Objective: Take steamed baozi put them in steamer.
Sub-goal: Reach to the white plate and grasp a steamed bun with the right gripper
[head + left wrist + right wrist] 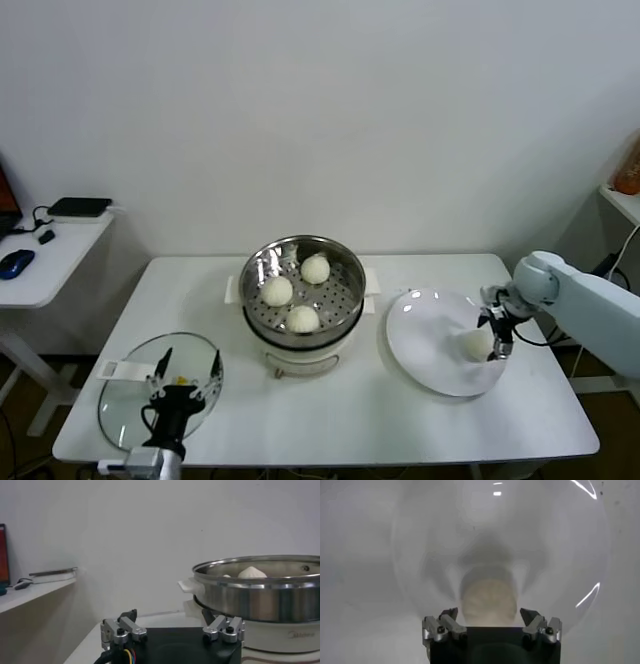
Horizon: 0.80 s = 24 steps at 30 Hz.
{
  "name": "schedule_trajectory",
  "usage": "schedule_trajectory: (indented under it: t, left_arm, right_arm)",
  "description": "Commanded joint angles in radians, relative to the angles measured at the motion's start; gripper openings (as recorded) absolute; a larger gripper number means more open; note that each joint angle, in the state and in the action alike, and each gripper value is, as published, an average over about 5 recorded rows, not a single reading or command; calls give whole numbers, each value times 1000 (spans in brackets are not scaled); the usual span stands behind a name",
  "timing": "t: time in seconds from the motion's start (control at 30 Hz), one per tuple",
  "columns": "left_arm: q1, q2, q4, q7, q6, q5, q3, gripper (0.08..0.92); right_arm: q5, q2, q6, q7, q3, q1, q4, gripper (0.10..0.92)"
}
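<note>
White plate [420,345] bun [476,343] (last one) between right gripper [497,335] fingers.

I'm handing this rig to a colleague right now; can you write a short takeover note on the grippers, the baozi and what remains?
Right gripper: open, straddling the last baozi on the white plate, not closed on it.
Left gripper: open, empty, parked above the glass lid at the table's front left.
Done: three baozi sit in the steamer.
Left: grasp the plate's baozi and place it in the steamer.
</note>
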Motion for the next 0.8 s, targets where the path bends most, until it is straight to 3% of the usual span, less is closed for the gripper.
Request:
schedule_trajectory:
  t: [0.03,0.3,0.8]
  left_arm:
    - [-1,0,1,0,0,-1,-2,823]
    - [-1,0,1,0,-1,0,-2,823]
    - [1,-1,3,-1,-4,1,-1,823]
  right_arm:
    - [-20,28,1,-6,22,-21,-27,823]
    - [-22,26,3,-29,29,-24,-32,819]
    - [0,24,4,-41,28,6,-37,678]
